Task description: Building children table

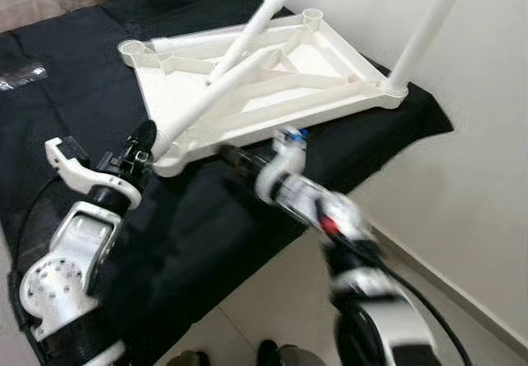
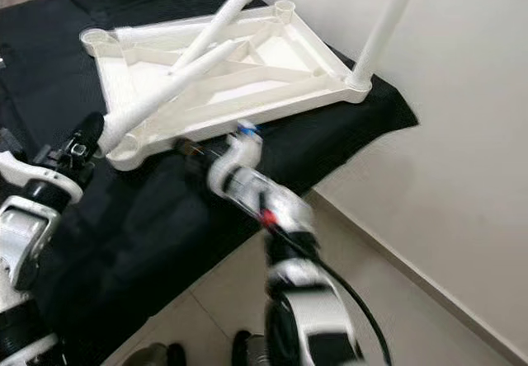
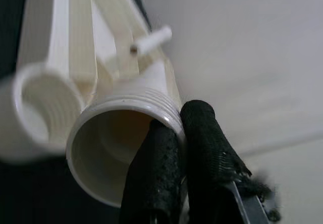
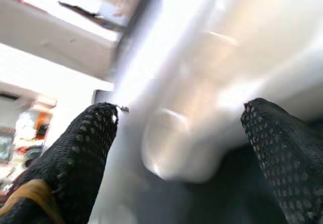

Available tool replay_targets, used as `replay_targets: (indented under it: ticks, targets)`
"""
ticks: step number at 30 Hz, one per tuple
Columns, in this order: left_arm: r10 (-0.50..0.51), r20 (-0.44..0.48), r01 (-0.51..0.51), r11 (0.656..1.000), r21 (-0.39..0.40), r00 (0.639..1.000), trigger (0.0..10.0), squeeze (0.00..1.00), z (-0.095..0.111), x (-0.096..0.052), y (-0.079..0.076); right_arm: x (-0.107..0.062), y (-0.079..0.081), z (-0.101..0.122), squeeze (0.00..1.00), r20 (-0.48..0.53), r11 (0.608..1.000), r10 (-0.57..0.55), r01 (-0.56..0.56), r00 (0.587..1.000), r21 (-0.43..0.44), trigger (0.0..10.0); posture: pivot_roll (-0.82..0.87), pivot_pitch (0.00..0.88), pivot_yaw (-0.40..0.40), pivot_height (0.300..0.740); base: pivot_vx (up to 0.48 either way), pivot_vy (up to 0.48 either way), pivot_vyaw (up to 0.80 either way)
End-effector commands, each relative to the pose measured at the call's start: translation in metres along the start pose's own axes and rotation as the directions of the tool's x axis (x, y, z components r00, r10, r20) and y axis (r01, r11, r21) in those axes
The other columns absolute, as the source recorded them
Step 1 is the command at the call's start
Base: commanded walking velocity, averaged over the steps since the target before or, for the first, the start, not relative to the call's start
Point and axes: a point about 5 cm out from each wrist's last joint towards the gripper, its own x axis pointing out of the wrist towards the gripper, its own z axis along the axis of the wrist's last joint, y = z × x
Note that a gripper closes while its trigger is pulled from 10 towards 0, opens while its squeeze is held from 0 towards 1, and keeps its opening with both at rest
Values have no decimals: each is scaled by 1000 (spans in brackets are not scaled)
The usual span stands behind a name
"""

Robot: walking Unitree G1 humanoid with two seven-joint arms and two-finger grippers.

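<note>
Jaws of your left gripper [image 3: 174, 148] are pinching the threaded leg [image 1: 216, 94] at lower left; right gripper [image 4: 176, 148] jaws are gaping wide beside the upturned tabletop [image 1: 330, 82], mid-frame.

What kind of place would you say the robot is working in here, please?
Probably a room in a home: a black cloth covers the work surface, a plain white wall stands beside it, and light floor tiles lie below the upturned white tabletop.

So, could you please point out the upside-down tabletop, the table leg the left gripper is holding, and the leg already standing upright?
tabletop [image 1: 334, 53]: left eye view, on its ribbed underside.
held leg [image 1: 216, 96]: left eye view, mid-shaft.
upright leg [image 1: 429, 28]: left eye view, on its shaft.
left gripper [image 3: 182, 148]: left wrist view, between its fingertips.
</note>
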Motion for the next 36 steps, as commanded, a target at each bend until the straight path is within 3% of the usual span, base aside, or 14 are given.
replay_targets:
  ticks: [1,3,11,15,20,22,23,27,36]
  targets:
    - [55,-30,-55,998,15,998,0,0,-5,-7,8,28,49,-56,0,-81,980,137,-123,987,157,10000,49,221,-113,740,0,0,0]
    - [74,-53,-72,997,31,996,0,0,-11,-12,11,30,49,-46,0,-56,980,136,-125,989,157,10000,53,224,-116,740,0,0,0]
    - [76,-50,-74,997,37,996,0,0,-9,-18,9,30,45,-43,0,-50,978,137,-127,989,162,10000,66,230,-123,740,0,0,0]
    - [70,-35,-69,997,42,997,0,0,-8,-18,4,35,42,-51,0,-96,994,69,-60,993,91,10000,85,235,-131,740,0,0,0]
    - [64,-28,-63,997,41,998,0,0,-11,-20,-1,41,48,-54,0,-91,992,64,-54,994,114,10000,107,242,-146,740,0,0,0]
    - [61,-27,-60,998,36,998,0,0,-14,-22,-4,46,59,-55,0,-93,989,91,-79,992,125,10000,111,245,-149,740,0,0,0]
    - [60,-27,-59,998,34,998,0,0,-15,-23,-5,47,62,-54,0,-91,988,103,-92,990,126,0,116,250,-153,740,0,0,0]
    - [61,-30,-60,998,31,998,0,0,-16,-25,-6,48,66,-52,0,-87,986,120,-108,989,130,0,117,251,-153,740,0,0,0]
    - [70,-29,-69,997,27,997,0,0,-15,-25,-5,46,54,-39,0,-51,987,81,-73,995,140,0,108,245,-150,740,0,0,0]
